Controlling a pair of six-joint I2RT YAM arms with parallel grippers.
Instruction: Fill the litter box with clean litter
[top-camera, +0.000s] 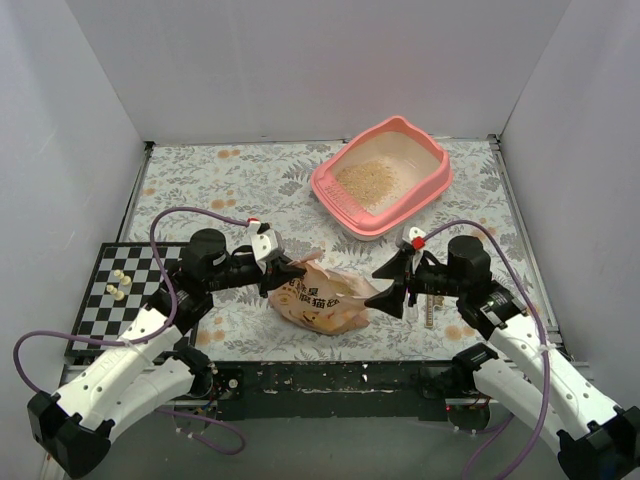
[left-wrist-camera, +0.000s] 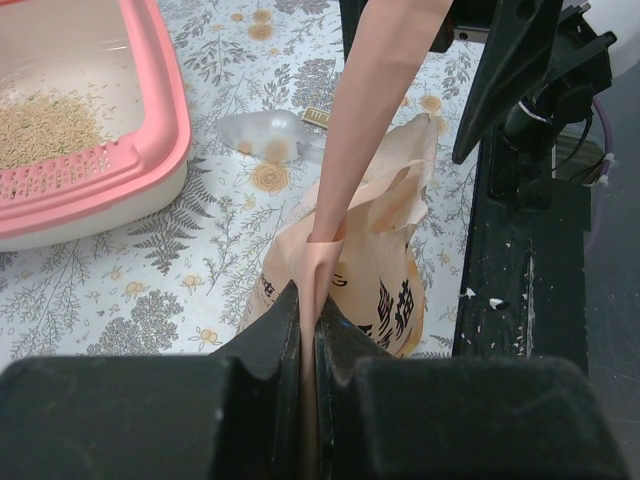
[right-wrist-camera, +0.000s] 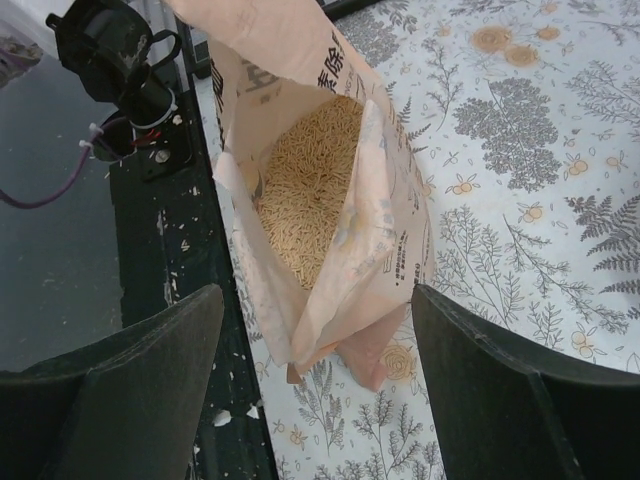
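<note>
The pink litter box (top-camera: 432, 190) stands at the back right with a low pile of tan clean litter (top-camera: 368, 180) inside; it also shows in the left wrist view (left-wrist-camera: 160, 150) with the litter (left-wrist-camera: 45, 130). An orange-peach printed bag (top-camera: 320, 300) lies near the front middle. My left gripper (top-camera: 285, 270) is shut on the bag's edge (left-wrist-camera: 375, 90), which runs pinched between the jaws (left-wrist-camera: 308, 300). My right gripper (top-camera: 395, 285) is open beside the bag's open mouth (right-wrist-camera: 318, 300), not touching it. More litter (right-wrist-camera: 310, 190) fills the open bag (right-wrist-camera: 390, 240).
A black-and-white checkerboard (top-camera: 100, 320) with small white pieces (top-camera: 118, 285) lies at the front left. A clear plastic scoop (left-wrist-camera: 262, 135) lies on the floral cloth to the right of the bag. White walls enclose the table.
</note>
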